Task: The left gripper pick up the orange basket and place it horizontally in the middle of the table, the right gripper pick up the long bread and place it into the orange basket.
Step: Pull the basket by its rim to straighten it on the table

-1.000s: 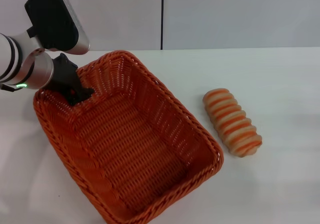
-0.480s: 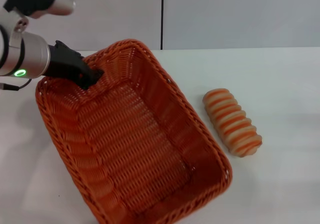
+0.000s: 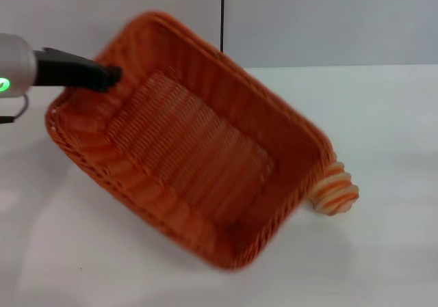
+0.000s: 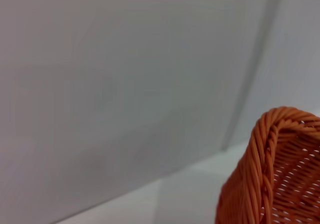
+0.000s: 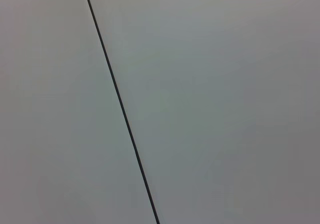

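The orange basket point(image 3: 198, 150) hangs tilted above the white table point(image 3: 383, 115), its far left corner raised highest and its opening facing me. My left gripper point(image 3: 109, 78) is shut on the basket's rim at that far left corner. A corner of the same basket point(image 4: 272, 174) fills the edge of the left wrist view. The long bread point(image 3: 335, 191) lies on the table to the right, mostly hidden behind the basket's near right corner. My right gripper is out of view; the right wrist view shows only a grey wall.
A grey wall with a dark vertical seam point(image 3: 222, 13) stands behind the table. Bare tabletop lies to the right of the bread and in front of the basket.
The left gripper has lifted and swung the basket, raising its far side and turning it counterclockwise. The basket's right corner now covers most of the bread. The bread has not moved.
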`<state>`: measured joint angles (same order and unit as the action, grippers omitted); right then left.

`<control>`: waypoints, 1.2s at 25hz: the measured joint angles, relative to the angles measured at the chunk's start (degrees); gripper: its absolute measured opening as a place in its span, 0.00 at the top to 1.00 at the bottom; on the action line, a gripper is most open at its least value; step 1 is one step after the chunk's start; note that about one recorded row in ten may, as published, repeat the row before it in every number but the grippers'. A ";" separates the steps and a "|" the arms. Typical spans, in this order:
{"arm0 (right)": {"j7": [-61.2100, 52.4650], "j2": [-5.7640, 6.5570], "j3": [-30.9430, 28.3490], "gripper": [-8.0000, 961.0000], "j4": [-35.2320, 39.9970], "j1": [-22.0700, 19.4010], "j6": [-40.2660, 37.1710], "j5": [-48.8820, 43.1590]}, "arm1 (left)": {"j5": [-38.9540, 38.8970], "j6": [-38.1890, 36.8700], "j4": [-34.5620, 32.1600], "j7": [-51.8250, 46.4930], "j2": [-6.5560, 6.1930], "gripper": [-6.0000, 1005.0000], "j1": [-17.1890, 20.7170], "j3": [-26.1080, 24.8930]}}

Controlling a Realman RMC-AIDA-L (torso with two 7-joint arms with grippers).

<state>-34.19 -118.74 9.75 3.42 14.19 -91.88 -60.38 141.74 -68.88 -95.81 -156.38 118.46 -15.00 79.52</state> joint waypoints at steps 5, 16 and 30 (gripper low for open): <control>-0.31 0.03 0.00 0.35 0.83 0.19 0.02 0.00 | -3.21 4.67 0.37 -1.05 -0.04 0.81 3.28 -3.53; -0.39 0.16 0.19 0.36 2.10 0.68 0.05 -0.05 | -4.00 8.76 -0.85 -2.64 -0.07 0.83 13.50 -3.48; -1.13 0.18 0.62 0.37 2.29 1.40 0.31 -0.42 | -2.09 4.81 -11.03 -8.37 0.05 0.84 25.66 2.60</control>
<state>-35.32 -118.56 10.38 5.71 15.59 -91.57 -60.80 139.65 -64.07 -106.84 -164.75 118.51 10.66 82.11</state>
